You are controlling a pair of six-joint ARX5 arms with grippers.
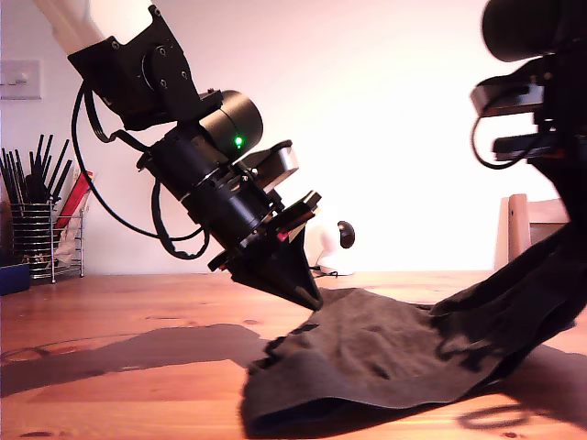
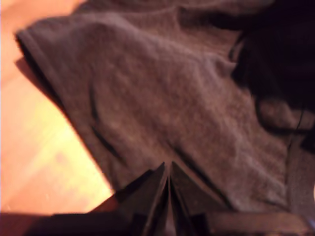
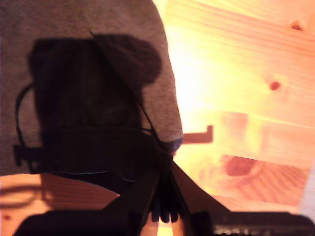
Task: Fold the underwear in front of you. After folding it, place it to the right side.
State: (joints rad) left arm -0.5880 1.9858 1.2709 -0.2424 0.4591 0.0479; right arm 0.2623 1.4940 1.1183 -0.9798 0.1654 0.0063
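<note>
Charcoal cloth, the underwear [image 1: 385,353], lies on the wooden table [image 1: 119,321] toward its near edge, one end lifted off the surface at the exterior view's right. That raised end runs into dark backlit shadow, so my second gripper cannot be made out there. My second wrist view shows my second gripper [image 3: 165,182] with jaws pressed together on a fold of the garment [image 3: 88,59], fabric hanging below over bare wood [image 3: 236,73]. My first gripper [image 1: 312,298] points down at the cloth's far edge, tip at the fabric. My first wrist view, blurred, shows its jaws [image 2: 169,172] drawn tight together at the cloth [image 2: 162,93]; whether fabric is pinched cannot be told. A wire utensil holder [image 1: 37,229] stands at the exterior view's left.
</note>
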